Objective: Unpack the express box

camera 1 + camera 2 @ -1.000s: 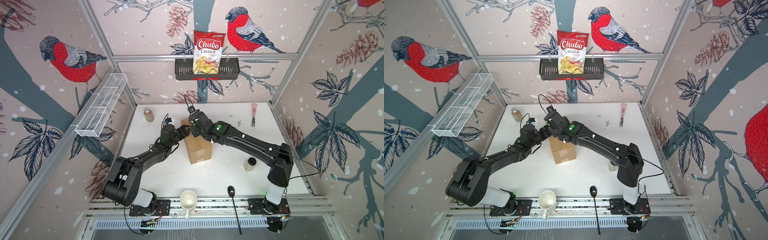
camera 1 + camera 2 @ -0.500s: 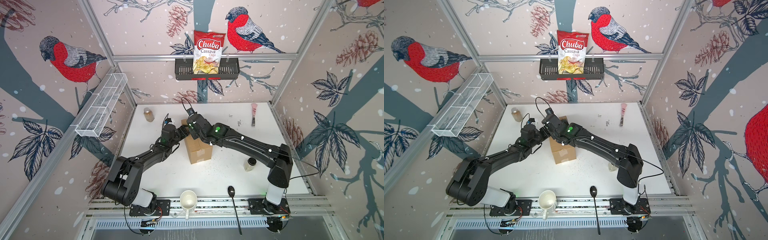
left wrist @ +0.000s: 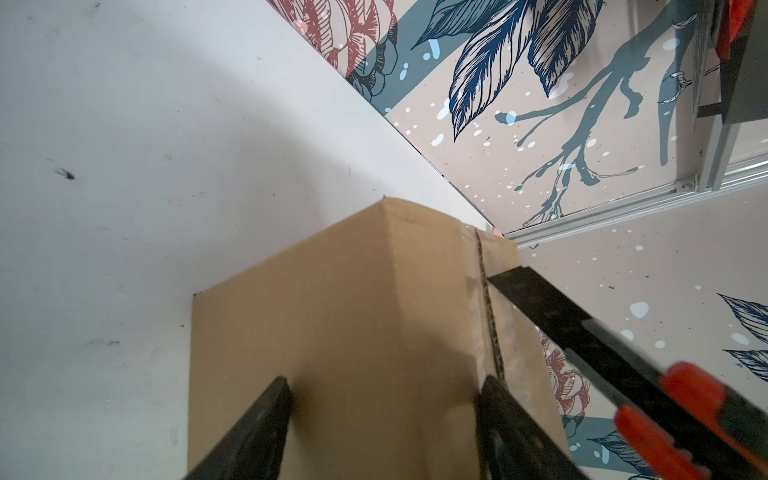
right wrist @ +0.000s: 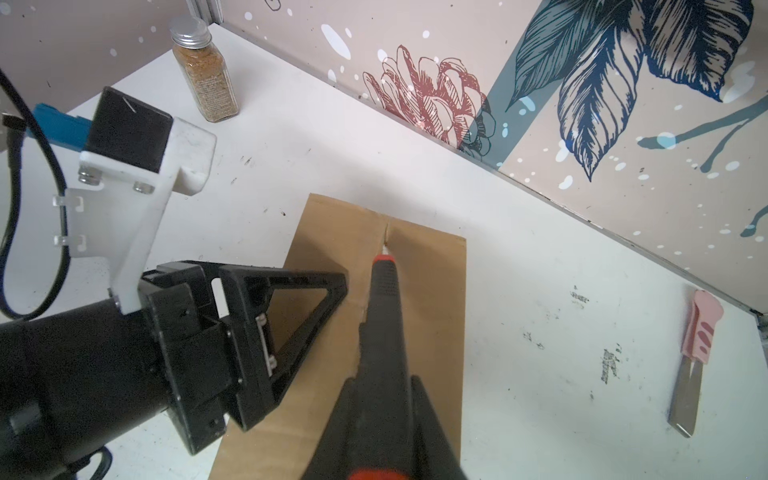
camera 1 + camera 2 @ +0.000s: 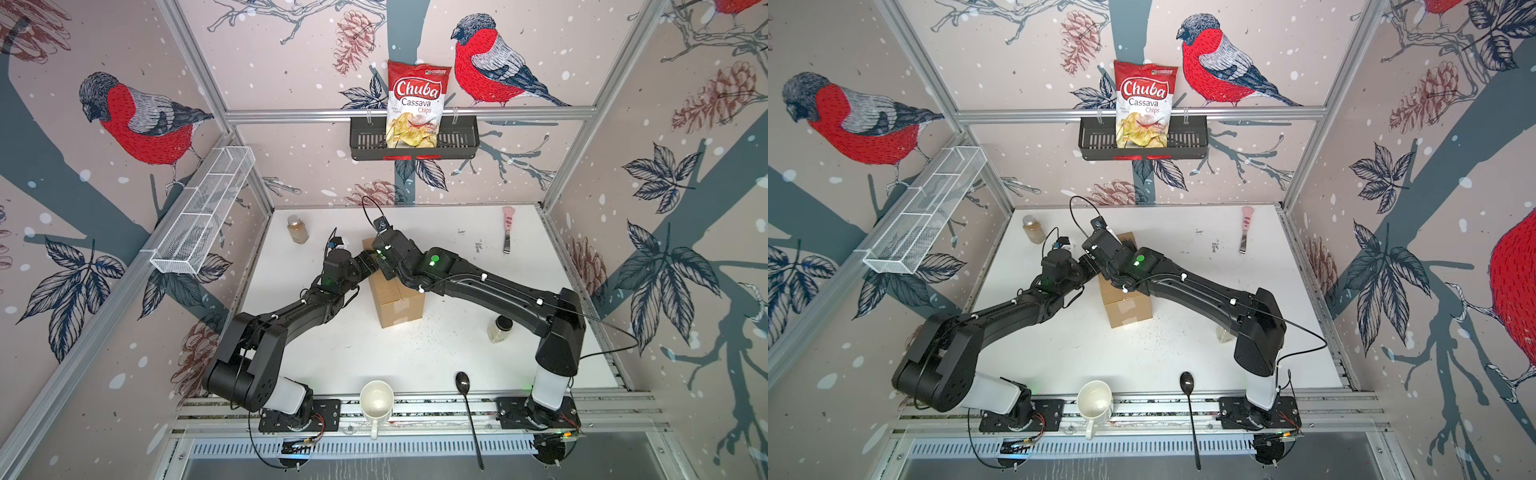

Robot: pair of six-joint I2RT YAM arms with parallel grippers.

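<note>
Express box [image 5: 399, 305] stands on the white table [image 5: 478, 365] a little back of the middle, its long side running front to back. In both top views the two arms meet over its far half. The left gripper [image 5: 368, 266] comes in against the box's upper left edge and the right gripper [image 5: 384, 255] sits above the top; from up here I can't make out either one's jaws. A spice jar [image 5: 298, 230] stands well apart near the back left corner, a pink-handled tool [image 5: 508, 228] lies near the back right, and a mug [image 5: 376, 401] and a black spoon [image 5: 463, 382] sit at the front rail. In the left wrist view, the fingers [image 3: 266, 419] stand spread apart across the box's top edge, one against the side face, the other on the top flap beside the middle seam; whether they squeeze it I can't tell. A black cutter [image 3: 552, 324] with orange parts slants up over the box, only its tip at that seam. In the right wrist view, the right gripper is clenched on the cutter's black handle, and the red-collared tip is down at the seam near the express box's far end. The flaps lie flat, and one triangular finger of the left gripper rests on the top flap just beside the cutter.
</note>
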